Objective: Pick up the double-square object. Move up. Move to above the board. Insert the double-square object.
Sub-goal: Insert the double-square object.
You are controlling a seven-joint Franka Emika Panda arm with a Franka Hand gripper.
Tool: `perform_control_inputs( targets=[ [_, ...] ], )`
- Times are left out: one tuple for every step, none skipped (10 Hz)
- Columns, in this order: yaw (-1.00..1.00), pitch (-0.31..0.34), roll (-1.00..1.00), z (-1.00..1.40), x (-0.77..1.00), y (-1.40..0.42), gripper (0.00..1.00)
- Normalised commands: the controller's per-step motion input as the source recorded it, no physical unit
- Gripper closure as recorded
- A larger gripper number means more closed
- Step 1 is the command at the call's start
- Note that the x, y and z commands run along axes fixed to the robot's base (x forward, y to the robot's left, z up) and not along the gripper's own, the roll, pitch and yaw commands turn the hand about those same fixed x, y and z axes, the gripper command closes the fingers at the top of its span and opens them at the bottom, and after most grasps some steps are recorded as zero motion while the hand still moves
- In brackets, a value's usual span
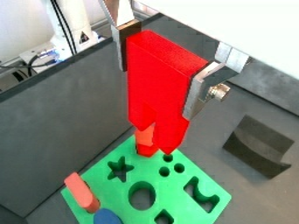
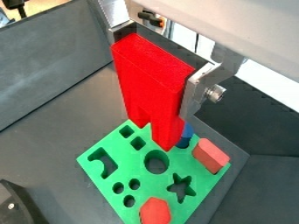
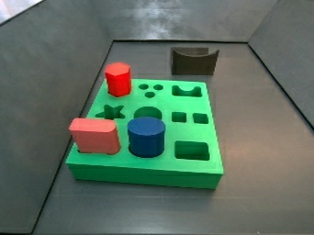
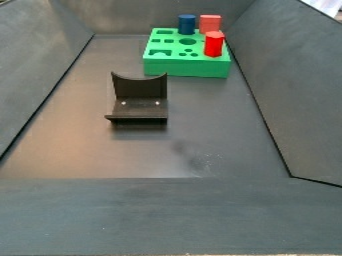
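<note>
My gripper is shut on the double-square object, a bright red stepped block that hangs upright between the silver fingers in both wrist views. It is held high above the board, a green slab with shaped holes that also shows in a wrist view. The block's stepped lower end points down over the board. The board shows in both side views. The gripper and the block are out of view in both side views.
On the board stand a red hexagonal prism, a salmon-pink block and a blue cylinder. The dark fixture stands on the floor apart from the board. Grey walls enclose the bin.
</note>
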Motion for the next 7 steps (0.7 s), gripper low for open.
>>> perform_control_inputs(
  targets=[
    [-0.09,-0.097,0.07,-0.48,0.49,-0.35,1.00],
    [-0.06,-0.039,0.12,-0.52,0.89,-0.47,1.00],
    [0.00,-0.034,0.15,-0.53,0.99,-0.43,1.00],
    [0.00,-0.067,0.16,-0.56,0.94,-0.34,1.00],
    [0.00,-0.103,0.14,-0.58,0.91,-0.19,1.00],
    [0.00,-0.130,0.19,-0.59,0.81,-0.17,1.00],
    [0.00,-0.137,0.21,-0.58,0.75,-0.17,1.00]
  ],
)
